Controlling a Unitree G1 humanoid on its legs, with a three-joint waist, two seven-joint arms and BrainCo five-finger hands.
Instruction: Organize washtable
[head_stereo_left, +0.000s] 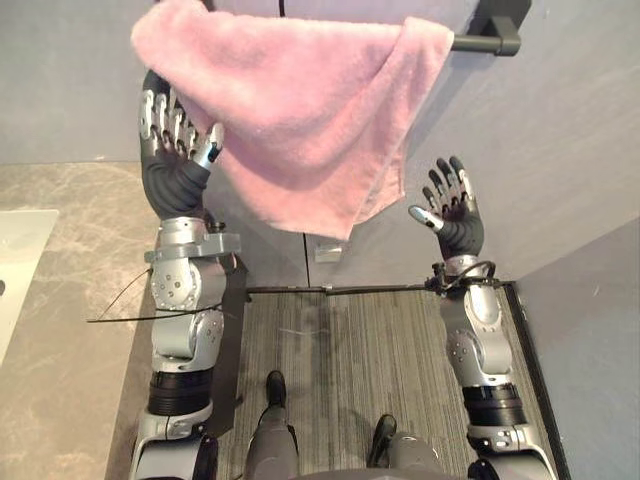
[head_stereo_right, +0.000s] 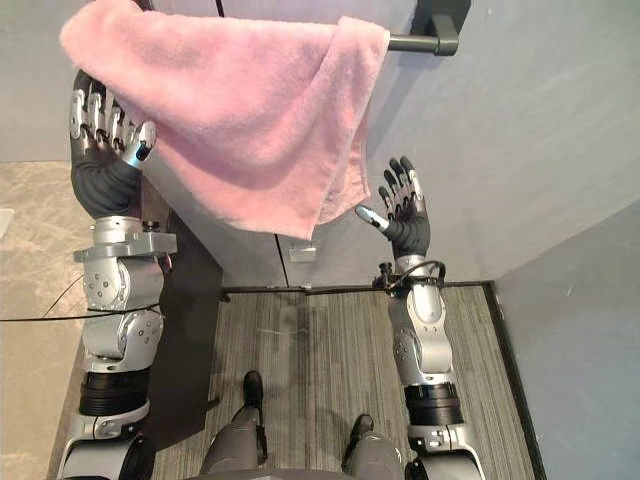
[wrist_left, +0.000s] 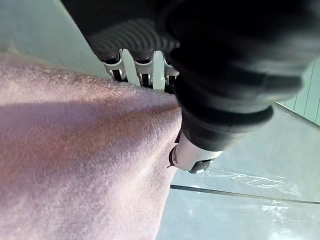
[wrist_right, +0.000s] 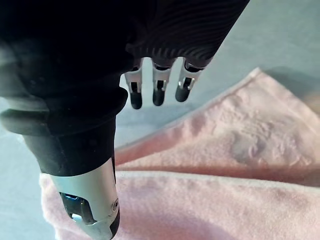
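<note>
Pink towel (head_stereo_left: 300, 110) draped crooked over wall bar (head_stereo_left: 487, 42), bulk toward my left. My left hand (head_stereo_left: 178, 138) straight-fingered against its edge, gripping nothing. My right hand (head_stereo_left: 452, 208) spread, clear of cloth. Risk: uneven hang, so a careless nudge could slide towel off bar.

Likely bathroom, pink towel (head_stereo_left: 300, 110) on rail (head_stereo_left: 482, 43), marble counter (head_stereo_left: 75, 255)

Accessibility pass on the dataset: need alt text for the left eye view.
A pink towel hangs unevenly over a dark wall rail, with one corner sagging low. The left hand is up at the towel's left edge with its fingers straight. The right hand is open and apart from the towel, to its right.
</note>
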